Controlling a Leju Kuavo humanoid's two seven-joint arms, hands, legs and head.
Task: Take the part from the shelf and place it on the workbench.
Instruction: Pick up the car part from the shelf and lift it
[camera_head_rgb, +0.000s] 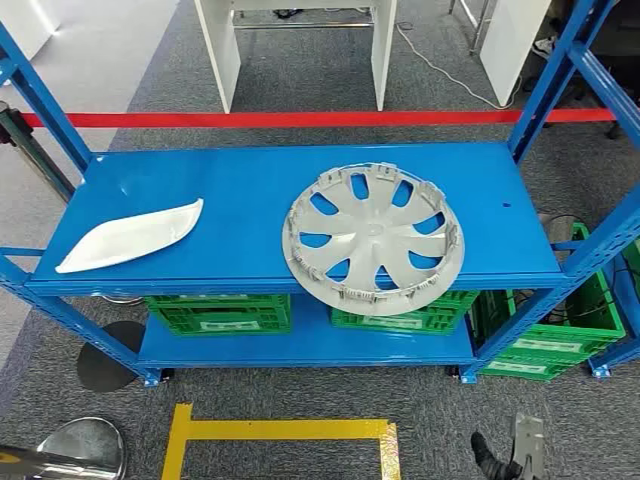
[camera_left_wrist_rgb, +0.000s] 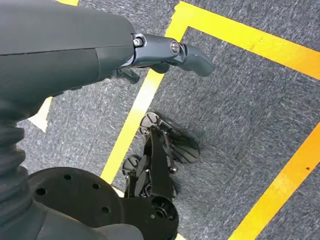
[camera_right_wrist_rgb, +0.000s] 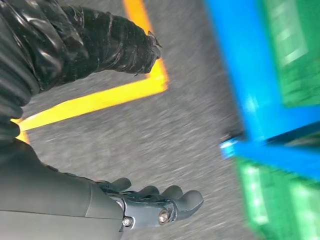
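Head view: grey wheel cover (camera_head_rgb: 373, 238) lies flat on the top board of the blue shelf (camera_head_rgb: 249, 185), right of centre, spoked w/ open slots; its near rim juts slightly past the board's front edge. Well apart to the left on the same board lies a white curved panel (camera_head_rgb: 130, 238), long and tapering to a point at its right end. Which of the two is the task's part cannot be told. Neither is touched by a hand.

Lower board carries green crates (camera_head_rgb: 219, 312), one under the panel side, one under the wheel cover; another green crate (camera_head_rgb: 555, 345) sits on the floor just beside the shelf's right posts. Behind the shelf a red tape line (camera_head_rgb: 302, 119) crosses the grey carpet, w/ white furniture legs (camera_head_rgb: 219, 50) beyond. In front of the shelf, yellow floor tape (camera_head_rgb: 279, 430) marks a rectangle.

Left wrist view: left hand (camera_left_wrist_rgb: 166, 55) hangs over carpet and yellow tape, thumb extended, darker fingers (camera_left_wrist_rgb: 126, 75) curled beneath; holds nothing.

Right wrist view (motion-blurred): right hand (camera_right_wrist_rgb: 154, 202) low over carpet near the shelf's blue foot (camera_right_wrist_rgb: 234, 145) and a green crate; fingers (camera_right_wrist_rgb: 171, 192) loosely bent side by side, nothing in them. Same hand shows at the head view's bottom right edge (camera_head_rgb: 502, 455).
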